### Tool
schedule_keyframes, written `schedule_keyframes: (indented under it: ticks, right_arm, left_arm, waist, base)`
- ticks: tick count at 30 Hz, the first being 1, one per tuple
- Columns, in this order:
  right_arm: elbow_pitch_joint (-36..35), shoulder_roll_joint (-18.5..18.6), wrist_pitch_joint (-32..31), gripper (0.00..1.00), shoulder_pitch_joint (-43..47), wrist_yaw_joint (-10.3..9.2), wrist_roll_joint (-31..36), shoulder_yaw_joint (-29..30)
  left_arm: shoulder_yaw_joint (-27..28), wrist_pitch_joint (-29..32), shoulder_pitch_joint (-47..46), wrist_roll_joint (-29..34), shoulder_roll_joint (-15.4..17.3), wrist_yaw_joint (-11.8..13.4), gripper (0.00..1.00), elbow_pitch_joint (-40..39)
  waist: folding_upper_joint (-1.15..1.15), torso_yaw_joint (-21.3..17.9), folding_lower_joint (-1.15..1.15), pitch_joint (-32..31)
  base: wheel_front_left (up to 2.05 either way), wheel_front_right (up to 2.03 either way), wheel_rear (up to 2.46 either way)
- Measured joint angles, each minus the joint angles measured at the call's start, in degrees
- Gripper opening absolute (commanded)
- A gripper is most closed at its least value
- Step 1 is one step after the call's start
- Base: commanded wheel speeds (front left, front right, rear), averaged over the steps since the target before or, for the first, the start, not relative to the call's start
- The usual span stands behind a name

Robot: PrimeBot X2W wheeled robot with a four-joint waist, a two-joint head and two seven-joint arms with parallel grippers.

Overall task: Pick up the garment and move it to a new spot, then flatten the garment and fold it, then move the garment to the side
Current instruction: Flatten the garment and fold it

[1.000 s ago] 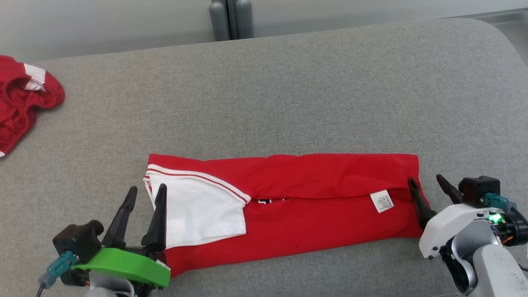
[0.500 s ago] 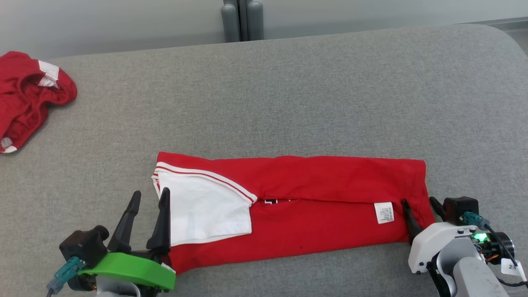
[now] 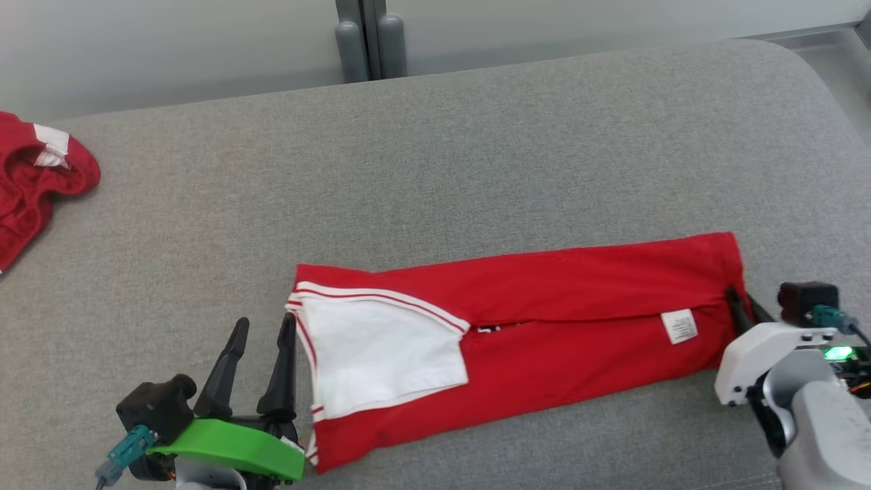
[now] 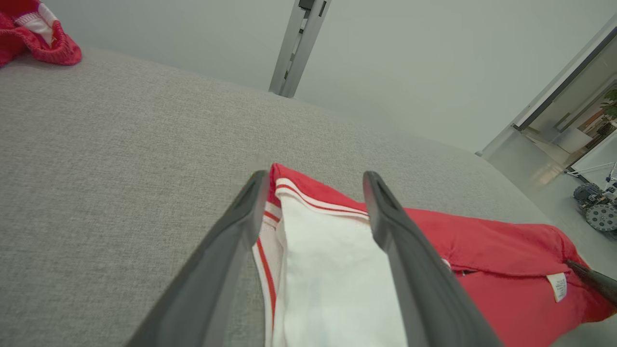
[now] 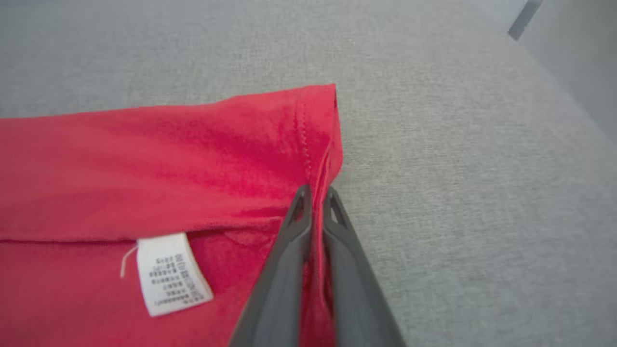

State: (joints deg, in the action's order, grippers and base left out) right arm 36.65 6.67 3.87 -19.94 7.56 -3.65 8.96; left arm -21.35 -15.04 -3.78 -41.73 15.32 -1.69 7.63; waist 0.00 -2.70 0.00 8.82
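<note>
Since the earlier frames the right gripper (image 3: 740, 303) has gone from fingers apart astride the hem to fingers together on it. The whole head view has shifted as well, so the strip's new slant may be partly camera. Nearest, lower right of the head view: the right wrist view shows the right gripper (image 5: 315, 193) with both fingers pinching the stitched hem at the right end of the red garment (image 3: 565, 299), just right of the care label (image 5: 171, 272). Lower left: the left gripper (image 3: 265, 323) has its fingers well apart and holds nothing. The left wrist view shows those fingers straddling the white panel (image 4: 332, 270) at the garment's left end; whether they touch cloth I cannot tell. Mid frame: the garment lies as a long narrow strip across the grey cushion (image 3: 476, 150), already folded lengthwise, with the right end higher in frame than the left. Farther off, upper left: a second red garment (image 3: 34, 184) lies crumpled, well apart. Top centre: a grey post (image 3: 360, 41) stands against the wall. Judged step: folding, with the right end being taken for a crosswise fold. The next move likely calls for the left fingers to close on the near layers, or for the right end to be lifted clear and carried over toward the left without dragging the layers apart.
</note>
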Motion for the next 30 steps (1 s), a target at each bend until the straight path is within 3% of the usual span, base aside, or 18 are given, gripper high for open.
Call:
schedule_keyframes:
  ticks: [6, 14, 23, 30]
  right_arm:
    - [-3.8, 5.6, -3.6, 0.00, -0.5, -0.02, -1.1, 4.8]
    - [-13.4, 4.0, -8.4, 0.00, 2.0, -0.03, -5.5, 4.7]
    - [-27.5, -2.4, -12.5, 0.00, 6.8, -0.04, -13.5, -11.2]
    - [-29.6, -3.8, -13.5, 0.00, 6.8, -0.04, -20.2, -25.3]
  left_arm:
    - [0.3, 0.0, 0.0, 0.7, -1.2, -0.7, 1.00, 0.7]
    - [0.8, 0.0, 0.0, 1.6, -2.1, -1.4, 1.00, 1.6]
    - [0.9, 0.0, -0.3, 2.2, -2.4, -2.1, 1.00, 2.4]
    - [0.9, 0.0, -1.1, 2.4, -2.5, -2.4, 1.00, 2.7]
  waist:
    - [0.00, -0.8, 0.00, -0.5]
    - [0.00, -1.3, 0.00, -0.6]
    - [0.00, -1.0, 0.00, -0.8]
    - [0.00, 0.2, 0.00, -0.6]
  base:
    - [0.00, 0.00, 0.00]
    - [0.00, 0.00, 0.00]
    - [0.00, 0.00, 0.00]
    - [0.00, 0.00, 0.00]
